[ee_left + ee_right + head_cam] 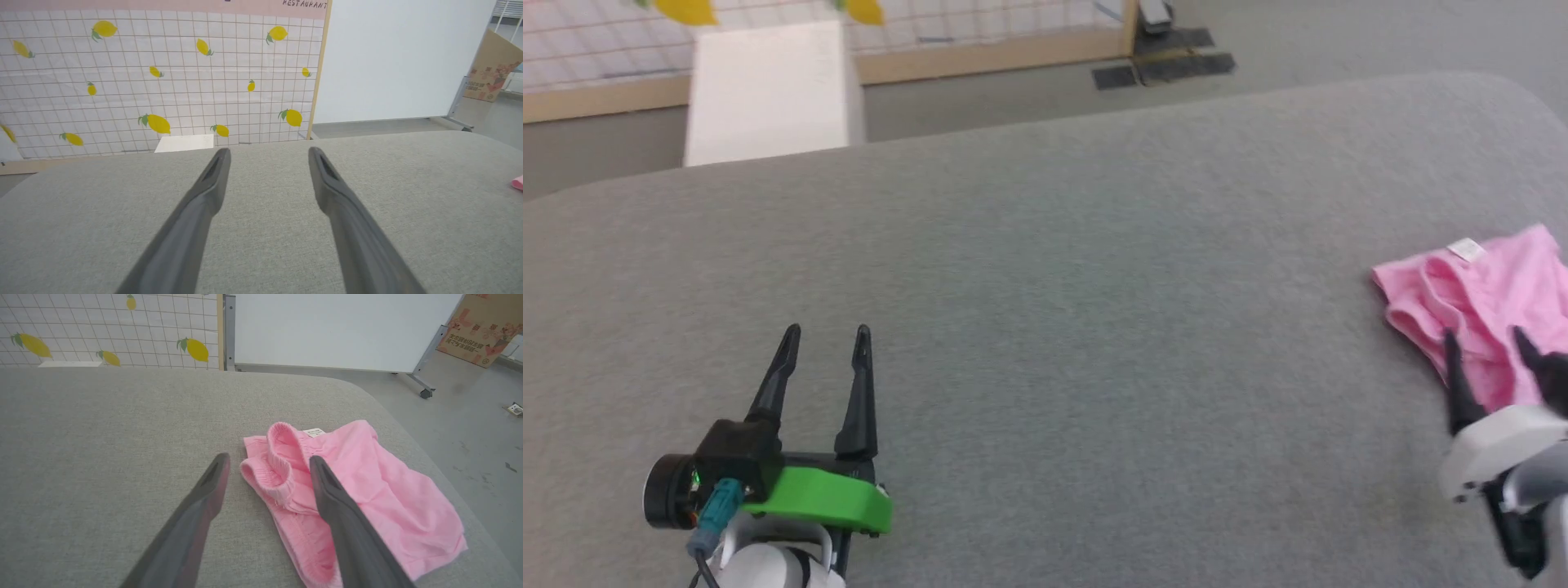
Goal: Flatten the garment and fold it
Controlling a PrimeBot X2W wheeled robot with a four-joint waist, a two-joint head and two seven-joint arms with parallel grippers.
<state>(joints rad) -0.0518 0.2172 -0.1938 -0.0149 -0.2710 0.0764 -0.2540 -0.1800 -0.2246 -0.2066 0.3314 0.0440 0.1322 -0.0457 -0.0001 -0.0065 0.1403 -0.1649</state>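
Between the spread jaws of the right gripper [268,456] lies the garment [367,490], ungripped. Best pinch its elastic band [265,478]; left gripper [267,150] gapes too.

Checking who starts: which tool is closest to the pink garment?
The right tool, open over the garment's elastic band; the left tool sits far off over the grey surface.

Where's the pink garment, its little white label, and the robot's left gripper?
garment [388,498], right wrist view, middle of the pink cloth.
label [314,432], right wrist view, its white face.
left gripper [827,331], head view, midway between its fingertips.
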